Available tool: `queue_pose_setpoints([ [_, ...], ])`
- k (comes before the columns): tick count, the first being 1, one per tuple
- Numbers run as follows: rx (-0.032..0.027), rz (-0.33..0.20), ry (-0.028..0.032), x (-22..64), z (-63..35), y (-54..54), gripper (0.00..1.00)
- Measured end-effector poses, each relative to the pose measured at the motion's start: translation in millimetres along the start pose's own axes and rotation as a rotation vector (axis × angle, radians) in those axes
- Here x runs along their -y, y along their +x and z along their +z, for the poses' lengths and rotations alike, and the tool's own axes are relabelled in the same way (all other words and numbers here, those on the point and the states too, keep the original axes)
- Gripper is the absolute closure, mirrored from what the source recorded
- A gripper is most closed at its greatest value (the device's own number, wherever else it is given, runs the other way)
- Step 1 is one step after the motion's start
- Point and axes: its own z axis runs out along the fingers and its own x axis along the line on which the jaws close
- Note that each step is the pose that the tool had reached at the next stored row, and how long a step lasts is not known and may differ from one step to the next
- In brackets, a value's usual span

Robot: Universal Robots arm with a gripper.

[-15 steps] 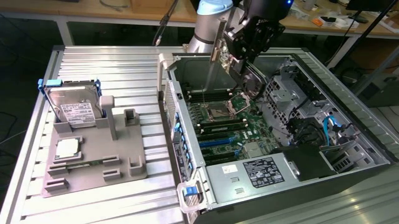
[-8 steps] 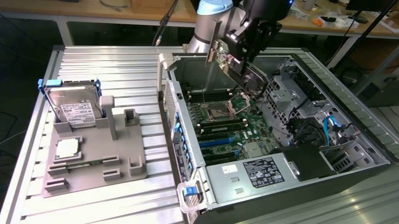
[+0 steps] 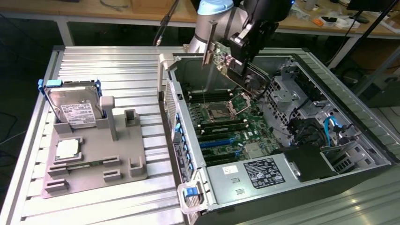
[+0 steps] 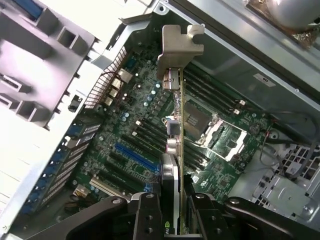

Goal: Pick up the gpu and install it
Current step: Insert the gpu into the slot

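Black two-finger gripper (image 4: 172,212) clamps the thin, dark, silver-bracketed gpu (image 4: 176,50). The card hangs over the open grey computer case (image 3: 368,183).

Green boards, silver metal, blue accents

The gpu (image 4: 179,50) pairs a dull silver bracket with what looks like a green board, though it shows edge-on; the hand (image 4: 174,214) is black. The motherboard (image 3: 231,126) is green with blue and black slots. The hard drive (image 3: 72,105) is silver, white-labelled and blue-framed, on a grey holder (image 3: 93,159); the counter (image 3: 106,61) is ribbed pale silver.
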Motion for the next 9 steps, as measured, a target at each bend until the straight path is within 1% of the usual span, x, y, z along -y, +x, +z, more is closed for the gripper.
queue_pose_setpoints([
  [6,-0.0009,-0.109,-0.005,0.0,2.6,0.1,0.73],
  [9,-0.0019,-0.176,-0.0077,0.3,8.9,0.2,0.73],
])
